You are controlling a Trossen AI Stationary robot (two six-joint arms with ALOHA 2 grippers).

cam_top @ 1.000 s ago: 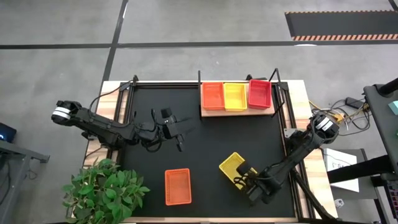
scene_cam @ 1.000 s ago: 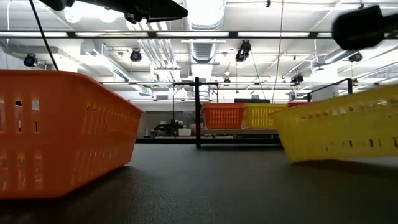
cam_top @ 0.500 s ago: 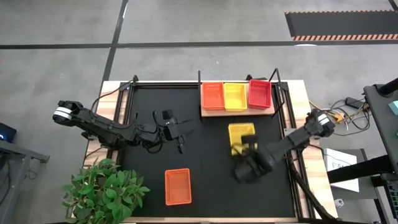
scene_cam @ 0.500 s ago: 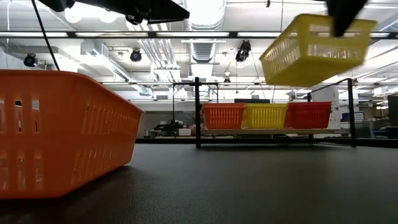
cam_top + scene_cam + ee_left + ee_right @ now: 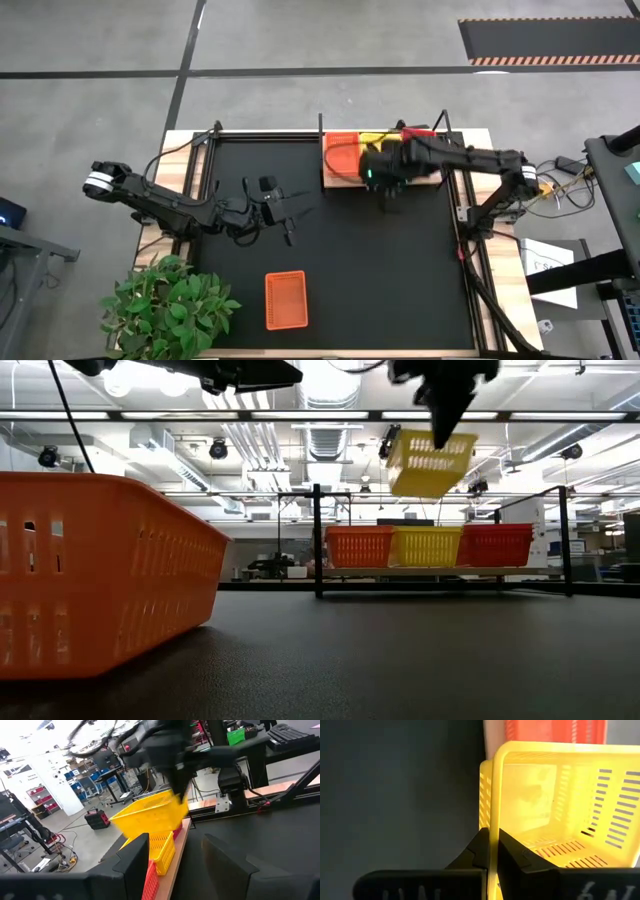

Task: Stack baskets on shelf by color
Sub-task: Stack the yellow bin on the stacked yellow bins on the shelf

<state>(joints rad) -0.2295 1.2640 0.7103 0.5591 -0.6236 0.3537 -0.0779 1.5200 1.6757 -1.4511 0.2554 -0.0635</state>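
The right gripper point(image 5: 384, 172) is over the far side of the table, above the shelf point(image 5: 380, 180), and its fingers are clamped on the rim of a yellow basket point(image 5: 430, 462). In the right wrist view the 2 dark fingers point(image 5: 479, 851) pinch that thin yellow wall from both sides. The low view shows this basket tilted and held up in the air, well above the row of baskets on the shelf. From overhead the arm hides most of it.

On the shelf board sit 3 baskets side by side: an orange basket point(image 5: 359, 546) on the left, a 2nd yellow one point(image 5: 428, 546) in the middle and a red basket point(image 5: 496, 544) on the right. The lifted basket hangs roughly over the middle yellow one without touching it.

Another orange basket point(image 5: 285, 299) lies alone on the black mat point(image 5: 330, 260) at the near side, left of centre, well apart from the shelf.

The left gripper point(image 5: 290, 212) hovers over the left-centre of the mat with its fingers spread wide and nothing between them. A green plant point(image 5: 165, 303) stands at the near left corner of the table.
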